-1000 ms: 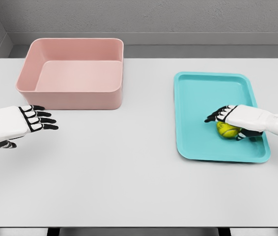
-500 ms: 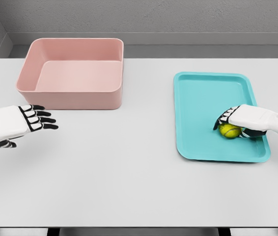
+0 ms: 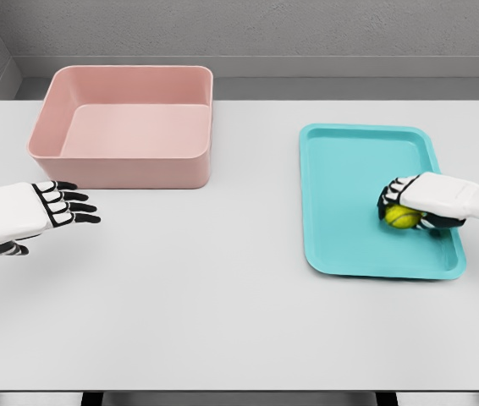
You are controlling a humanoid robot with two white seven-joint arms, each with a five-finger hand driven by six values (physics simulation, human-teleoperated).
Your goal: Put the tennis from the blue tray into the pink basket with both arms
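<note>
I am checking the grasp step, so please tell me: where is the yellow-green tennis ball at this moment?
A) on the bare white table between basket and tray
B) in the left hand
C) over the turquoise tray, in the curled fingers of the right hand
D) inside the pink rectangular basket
C: the yellow-green tennis ball sits inside the right hand, whose fingers curl around it over the turquoise tray.

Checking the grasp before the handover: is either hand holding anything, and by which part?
The right hand grips the tennis ball from above, fingers curled over its top, above the tray. The left hand holds nothing.
</note>
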